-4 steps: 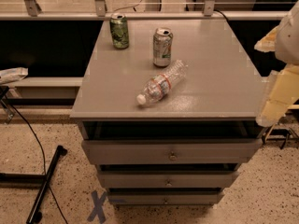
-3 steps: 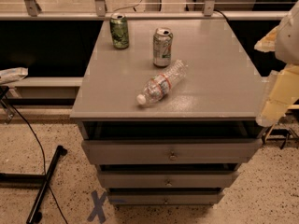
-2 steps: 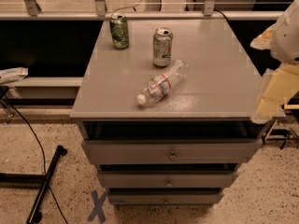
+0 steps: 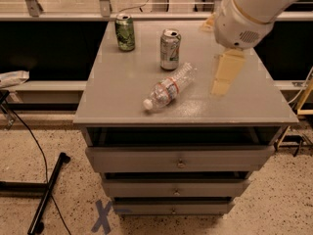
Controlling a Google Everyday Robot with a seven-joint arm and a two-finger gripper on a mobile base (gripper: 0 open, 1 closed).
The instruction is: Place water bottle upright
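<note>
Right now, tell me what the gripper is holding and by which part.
Nothing is held. The gripper hangs over the cabinet top, apart from the water bottle, which lies on its side, untouched, in front of the silver-green can.

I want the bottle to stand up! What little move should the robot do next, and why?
Probably move the gripper left in the picture and down toward the water bottle. The bottle lies on its side on the table, and the gripper hangs to its right, not touching it. A can stands close behind the bottle, so go gently.
</note>
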